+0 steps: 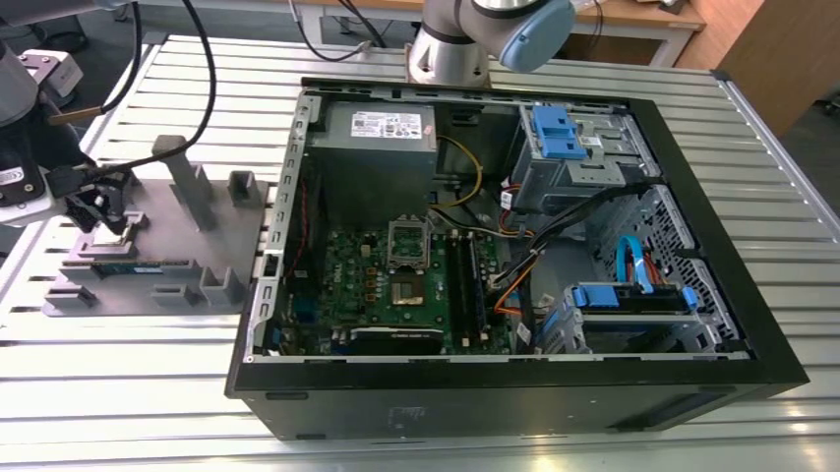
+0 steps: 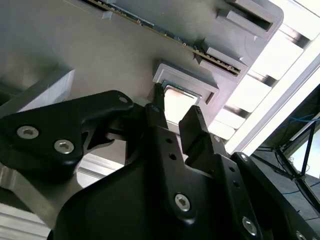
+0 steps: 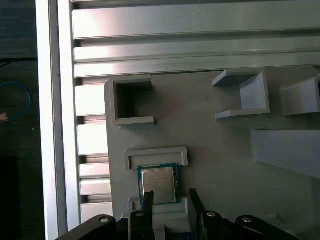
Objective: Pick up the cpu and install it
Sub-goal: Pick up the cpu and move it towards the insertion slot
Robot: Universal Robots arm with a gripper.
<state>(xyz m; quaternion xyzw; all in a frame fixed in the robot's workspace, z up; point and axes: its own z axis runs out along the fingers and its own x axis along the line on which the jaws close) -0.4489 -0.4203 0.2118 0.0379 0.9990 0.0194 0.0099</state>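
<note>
So the black two-fingered claw point(image 3: 170, 196) is hovering with its jaws slightly apart, gripping nothing, straddling the small silver-topped square cpu point(image 3: 159, 179). That chip is sitting in a walled pocket of the grey plastic tray point(image 3: 215, 135), probably keeping it squared for grabbing.

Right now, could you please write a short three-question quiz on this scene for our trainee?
1. Fill in: in the exterior view, the grey fixture plate lies to the ___ of the open computer case.
2. True or false: the cpu is already inside the case.
3. Choose one: the tool is A) shut on the cpu and lifted clear, B) open, with a finger on each side of the cpu, C) open, well away from the plate.

Key: 1 left (the exterior view's left); 2 false, it lies in a nest on the plate; 3 B.
</note>
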